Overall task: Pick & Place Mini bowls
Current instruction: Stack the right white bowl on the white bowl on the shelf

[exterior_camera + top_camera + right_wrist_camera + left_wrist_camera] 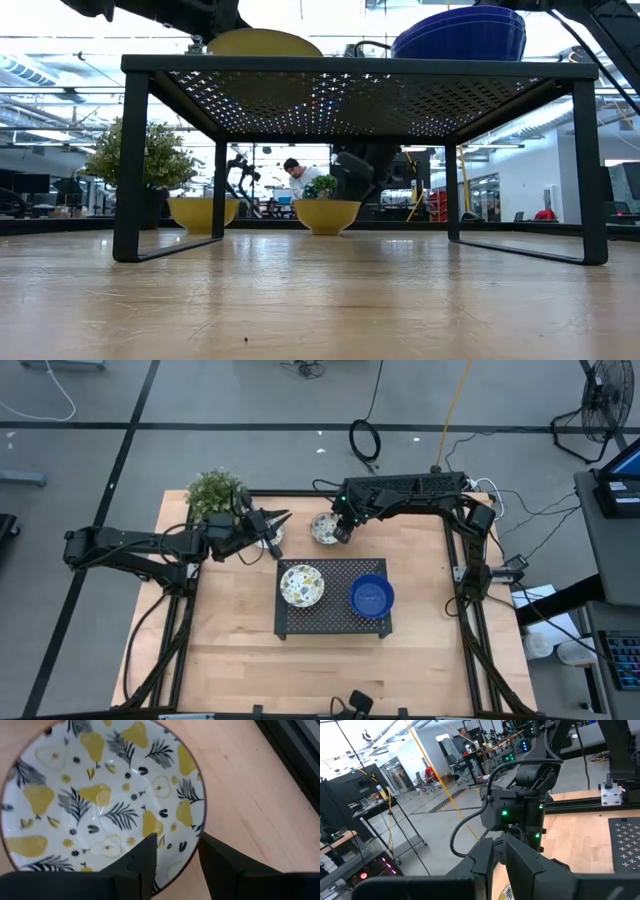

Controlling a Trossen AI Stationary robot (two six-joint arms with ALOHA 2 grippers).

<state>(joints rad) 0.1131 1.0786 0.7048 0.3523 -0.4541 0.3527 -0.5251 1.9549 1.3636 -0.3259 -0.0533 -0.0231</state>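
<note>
Two mini bowls sit on the black tray [333,622], two more wait behind it.
On the tray are a pear-patterned bowl [301,585] and a blue bowl [371,596]. Behind it on the desk [230,650], the right end effector [341,532] straddles the rim of a second pear-patterned bowl [95,795], fingers apart. The left end effector [283,518], nearly clenched, hovers over another bowl [272,538] near the plant [215,493].

Bowl [100,795]: white, with yellow pears and dark leaf sprigs. Second patterned bowl [300,584]: white, yellow-green speckled. Blue bowl [371,596]: solid bright blue. Tray [335,622]: black, perforated. Plant [213,491]: green. Bench [240,650]: pale wood.
</note>
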